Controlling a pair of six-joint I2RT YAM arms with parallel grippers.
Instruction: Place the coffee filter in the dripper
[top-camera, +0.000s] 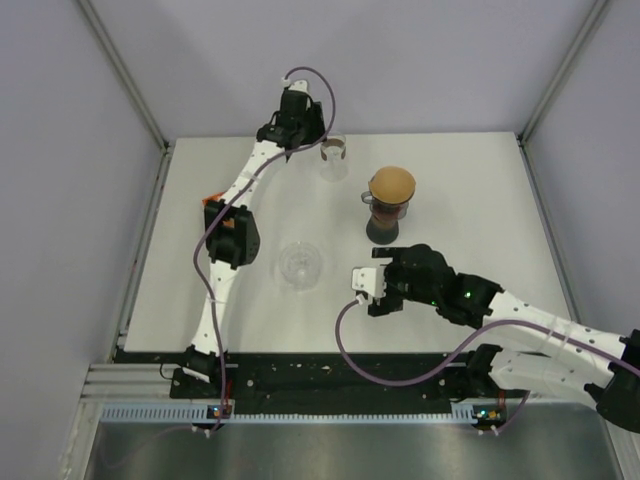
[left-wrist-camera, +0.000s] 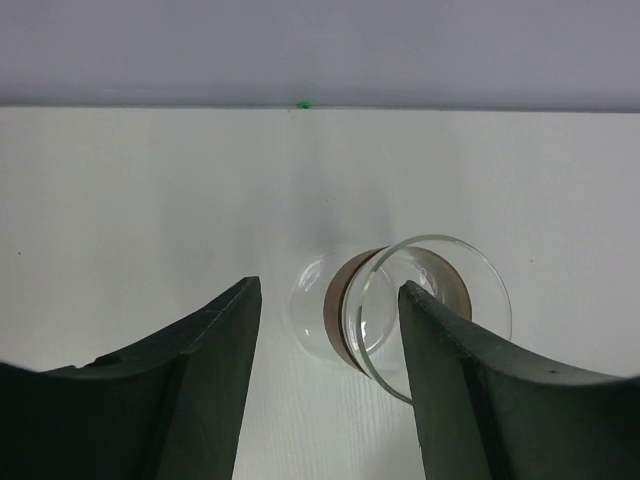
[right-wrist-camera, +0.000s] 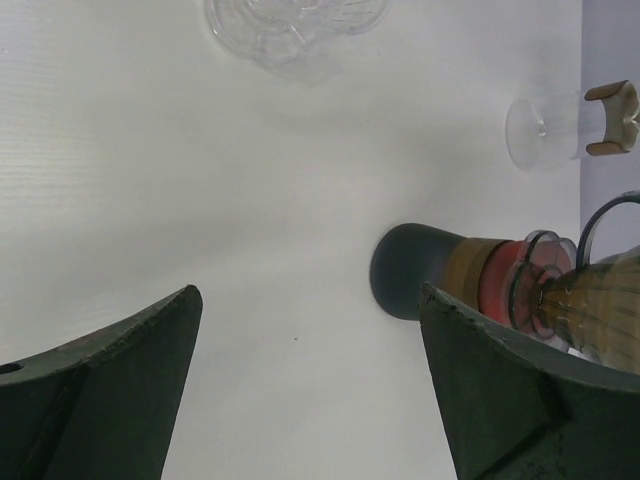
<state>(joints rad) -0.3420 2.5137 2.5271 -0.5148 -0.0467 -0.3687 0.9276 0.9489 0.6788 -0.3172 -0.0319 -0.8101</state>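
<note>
Two arms: left arm (top-camera: 232, 225) stretched to the far edge of the counter (top-camera: 480, 200); right arm (top-camera: 505, 305) bent low near centre.
Left end effector (left-wrist-camera: 328, 290): fingers apart, nothing gripped; clear glass vessel (left-wrist-camera: 400, 312) with a brown collar just ahead.
Right end effector (right-wrist-camera: 310, 295): fingers spread wide, empty, the stand (right-wrist-camera: 420, 270) off to its side.
Coffee filter (top-camera: 391, 183): brown, ribbed cone, seated in the glass dripper (top-camera: 388, 204) atop the dark-based stand.
Axis: vertical, narrow end down.

Scanning every view, no words or numbers showing up, nothing readable appearing on the dripper (top-camera: 389, 206) or the table (top-camera: 480, 210).
</note>
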